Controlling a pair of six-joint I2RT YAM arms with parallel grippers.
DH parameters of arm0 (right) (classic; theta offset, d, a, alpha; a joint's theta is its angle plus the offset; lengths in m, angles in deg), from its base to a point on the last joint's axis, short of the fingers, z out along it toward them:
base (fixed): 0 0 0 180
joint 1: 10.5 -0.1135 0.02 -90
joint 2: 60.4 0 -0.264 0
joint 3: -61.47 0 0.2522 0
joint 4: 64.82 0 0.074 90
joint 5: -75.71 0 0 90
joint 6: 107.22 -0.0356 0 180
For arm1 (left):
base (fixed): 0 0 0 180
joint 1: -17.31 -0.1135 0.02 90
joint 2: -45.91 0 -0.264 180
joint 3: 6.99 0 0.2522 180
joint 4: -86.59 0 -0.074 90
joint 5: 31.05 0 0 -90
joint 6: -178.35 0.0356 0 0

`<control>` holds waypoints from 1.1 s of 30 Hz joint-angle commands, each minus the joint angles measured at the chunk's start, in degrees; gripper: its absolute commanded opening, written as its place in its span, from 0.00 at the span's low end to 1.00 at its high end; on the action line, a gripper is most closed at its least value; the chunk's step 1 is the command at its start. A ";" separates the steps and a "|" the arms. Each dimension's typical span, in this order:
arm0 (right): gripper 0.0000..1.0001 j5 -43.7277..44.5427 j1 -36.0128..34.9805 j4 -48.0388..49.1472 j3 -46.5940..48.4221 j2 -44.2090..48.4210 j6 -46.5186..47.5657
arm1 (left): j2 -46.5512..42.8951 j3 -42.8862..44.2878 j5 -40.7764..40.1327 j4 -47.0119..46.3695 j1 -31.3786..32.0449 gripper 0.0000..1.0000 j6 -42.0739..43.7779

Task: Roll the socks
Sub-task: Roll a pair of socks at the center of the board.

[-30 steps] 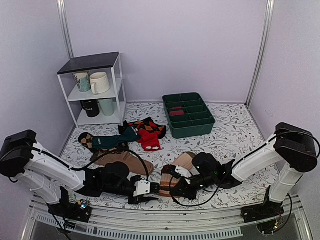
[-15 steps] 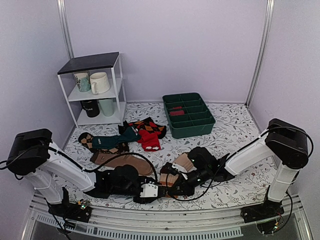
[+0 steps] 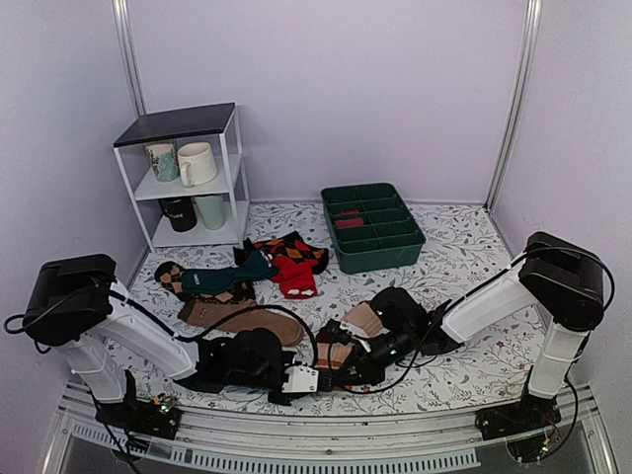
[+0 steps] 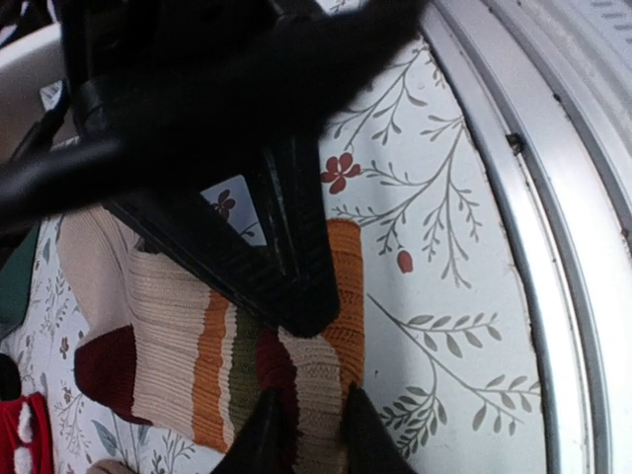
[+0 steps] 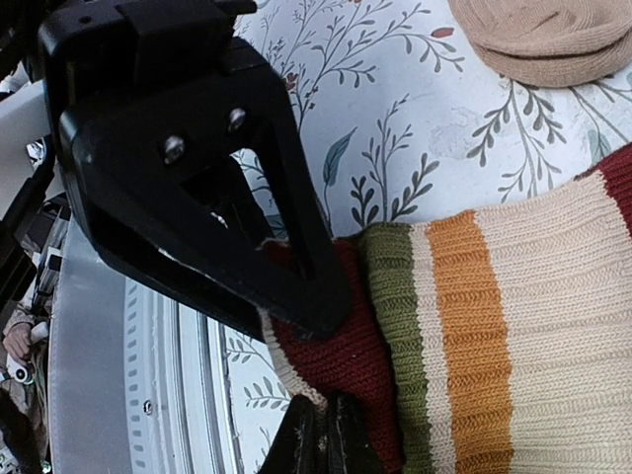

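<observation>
The striped socks (image 3: 348,341) lie near the table's front edge, between my two grippers, with the beige leg running toward the back right. In the left wrist view the socks (image 4: 168,336) show maroon, olive, orange and cream stripes. My left gripper (image 4: 313,434) is closing on a cream fold at the foot end, with the right arm's black finger just above it. In the right wrist view my right gripper (image 5: 318,434) is shut on the maroon toe edge of the socks (image 5: 513,326). From above, the left gripper (image 3: 312,380) and right gripper (image 3: 341,372) nearly touch.
A plain brown sock (image 3: 242,316) lies left of the striped socks. Red-and-black argyle socks (image 3: 291,259) and a teal sock (image 3: 222,281) lie further back. A green divided bin (image 3: 372,227) stands at the back, a white shelf with mugs (image 3: 183,178) back left. The metal rail (image 4: 553,247) runs close by.
My left gripper has moved right, up to the sock's foot end, and is closing on it. The right gripper has barely moved, and the socks have bunched between them.
</observation>
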 commanded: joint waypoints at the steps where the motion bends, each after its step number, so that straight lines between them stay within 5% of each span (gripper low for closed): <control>1: 0.06 3.54 0.30 -12.33 -2.16 -4.26 -0.42 | 1.36 1.19 2.13 1.04 0.43 0.13 -1.33; 8: 0.07 3.70 0.50 -12.81 -1.68 -3.94 0.44 | 2.51 1.94 2.06 4.01 0.32 0.00 -5.64; 14: 0.33 10.63 0.67 -10.31 -1.53 2.20 4.51 | 1.36 3.81 10.26 11.93 -2.74 0.00 -15.44; 23: 0.51 18.15 0.75 14.86 -15.90 18.89 14.51 | 4.41 6.26 21.49 20.40 -7.93 0.00 -26.83; 33: 0.56 17.98 -1.21 32.76 -24.58 18.99 23.49 | 11.15 6.79 29.99 19.99 -11.25 0.00 -33.56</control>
